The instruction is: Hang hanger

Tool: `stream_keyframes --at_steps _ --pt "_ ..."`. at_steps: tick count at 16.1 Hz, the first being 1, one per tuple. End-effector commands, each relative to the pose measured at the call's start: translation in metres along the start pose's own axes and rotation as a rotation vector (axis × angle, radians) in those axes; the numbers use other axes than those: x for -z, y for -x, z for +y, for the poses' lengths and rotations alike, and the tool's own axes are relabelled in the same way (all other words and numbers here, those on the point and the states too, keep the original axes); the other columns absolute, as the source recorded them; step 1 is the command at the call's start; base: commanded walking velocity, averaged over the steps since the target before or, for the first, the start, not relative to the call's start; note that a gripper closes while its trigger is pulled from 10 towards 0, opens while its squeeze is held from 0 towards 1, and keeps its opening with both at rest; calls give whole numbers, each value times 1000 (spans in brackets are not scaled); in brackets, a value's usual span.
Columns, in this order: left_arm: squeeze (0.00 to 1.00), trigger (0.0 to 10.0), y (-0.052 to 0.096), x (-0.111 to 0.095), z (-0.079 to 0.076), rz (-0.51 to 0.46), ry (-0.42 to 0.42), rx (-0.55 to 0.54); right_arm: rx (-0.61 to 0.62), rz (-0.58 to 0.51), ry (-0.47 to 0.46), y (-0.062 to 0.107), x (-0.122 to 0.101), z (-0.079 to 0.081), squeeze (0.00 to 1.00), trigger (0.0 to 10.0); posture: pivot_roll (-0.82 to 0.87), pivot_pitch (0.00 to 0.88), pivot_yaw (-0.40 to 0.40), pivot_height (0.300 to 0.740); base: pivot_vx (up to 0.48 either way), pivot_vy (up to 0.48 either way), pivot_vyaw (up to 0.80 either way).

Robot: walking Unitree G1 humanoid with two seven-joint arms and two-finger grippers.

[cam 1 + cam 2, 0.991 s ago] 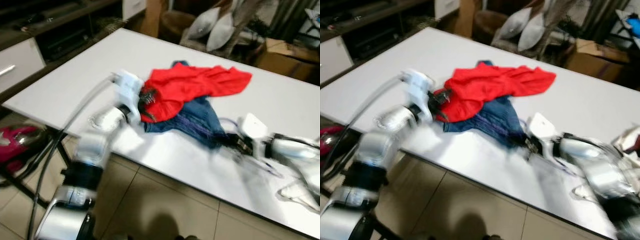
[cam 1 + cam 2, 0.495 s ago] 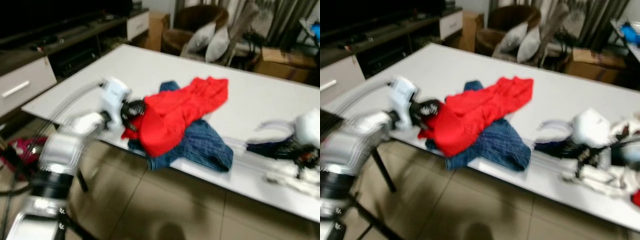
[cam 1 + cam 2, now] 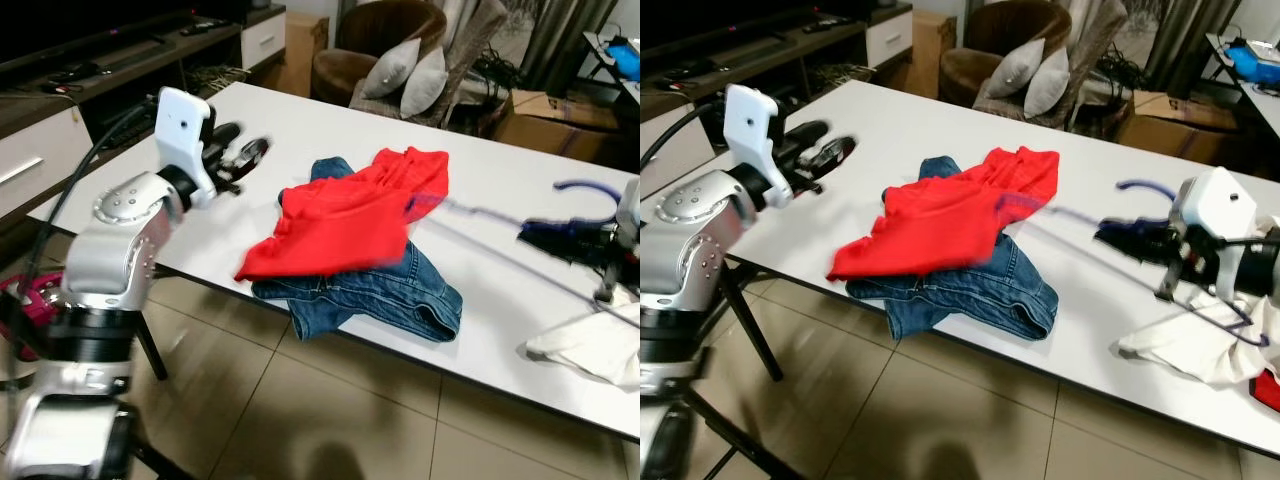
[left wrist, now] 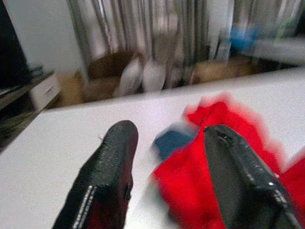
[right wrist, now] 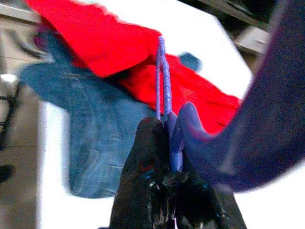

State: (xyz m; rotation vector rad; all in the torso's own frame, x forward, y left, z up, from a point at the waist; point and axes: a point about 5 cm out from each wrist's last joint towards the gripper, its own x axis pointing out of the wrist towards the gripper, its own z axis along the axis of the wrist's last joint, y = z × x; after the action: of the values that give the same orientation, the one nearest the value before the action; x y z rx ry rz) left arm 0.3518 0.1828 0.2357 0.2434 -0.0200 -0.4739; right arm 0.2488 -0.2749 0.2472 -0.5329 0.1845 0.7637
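A thin purple hanger [image 3: 470,212] hangs above the white table [image 3: 300,120], its far end at the red garment [image 3: 345,225]. That garment lies on top of blue jeans [image 3: 380,290]. My right gripper [image 3: 545,238] is shut on the hanger near its hook [image 3: 1140,185], at the right of the table. In the right wrist view the fingers [image 5: 152,157] pinch the purple wire [image 5: 162,76]. My left gripper [image 3: 235,160] is raised over the table's left side, open and holding nothing, clear of the red garment [image 4: 200,191].
A white cloth [image 3: 590,350] lies by the table's right front edge. Behind the table stand a brown armchair with grey pillows [image 3: 400,60] and cardboard boxes [image 3: 540,110]. A low TV cabinet [image 3: 60,100] runs along the left. Tiled floor lies in front.
The camera has shifted. My left gripper let go of the red garment and rose away to the left. My right gripper lifted the purple hanger up and to the right.
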Motion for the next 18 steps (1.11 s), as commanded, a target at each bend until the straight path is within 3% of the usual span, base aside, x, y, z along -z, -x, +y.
stream_keyframes --at_steps 1,2,4,6,7,8,9,10,12,13,14,17,18 --pt "1000 10000 4 12 -9 152 -106 179 107 38 12 -3 4 -7 0 10000 24 0 -39 740 0 0 0" --pt "1000 10000 17 19 -13 214 -96 343 200 38 0 -8 9 -11 0 10000 22 0 -35 740 0 0 0" --pt "1000 10000 14 6 -3 111 -12 268 249 6 -49 -10 9 -12 0 10000 22 0 -35 740 0 0 0" --pt "1000 10000 5 -17 5 -86 107 149 59 64 -59 -5 16 11 0 10000 28 0 -31 740 0 0 0" --pt "1000 10000 4 -20 6 -110 137 127 -14 105 -44 -2 20 21 0 10000 28 0 -30 740 0 0 0" --pt "1000 10000 2 -19 7 -127 191 68 -87 260 -23 9 37 32 0 10000 28 0 -30 740 0 0 0" --pt "890 10000 1 -12 5 -94 215 41 -50 319 -27 17 44 28 0 10000 22 0 -25 740 0 0 0" --pt "0 10000 0 4 -7 -21 180 48 42 387 -12 33 48 13 0 10000 13 0 -20 740 0 0 0" --pt "0 10000 -1 12 -21 15 150 87 67 499 42 50 51 3 0 10000 5 0 -18 740 0 0 0" --pt "0 10000 -2 15 -35 18 148 126 77 618 94 69 53 -5 0 10000 -3 0 -18 740 0 0 0" --pt "0 10000 -3 15 -39 19 151 131 90 621 98 73 52 -8 0 10000 -8 0 -22 740 0 0 0" --pt "0 10000 -5 18 -53 5 119 115 192 340 23 78 19 -20 0 10000 -21 0 -23 740 0 0 0" --pt "0 10000 -5 19 -56 -5 128 78 287 226 -14 75 9 -26 0 10000 -25 0 -20 740 0 0 0"
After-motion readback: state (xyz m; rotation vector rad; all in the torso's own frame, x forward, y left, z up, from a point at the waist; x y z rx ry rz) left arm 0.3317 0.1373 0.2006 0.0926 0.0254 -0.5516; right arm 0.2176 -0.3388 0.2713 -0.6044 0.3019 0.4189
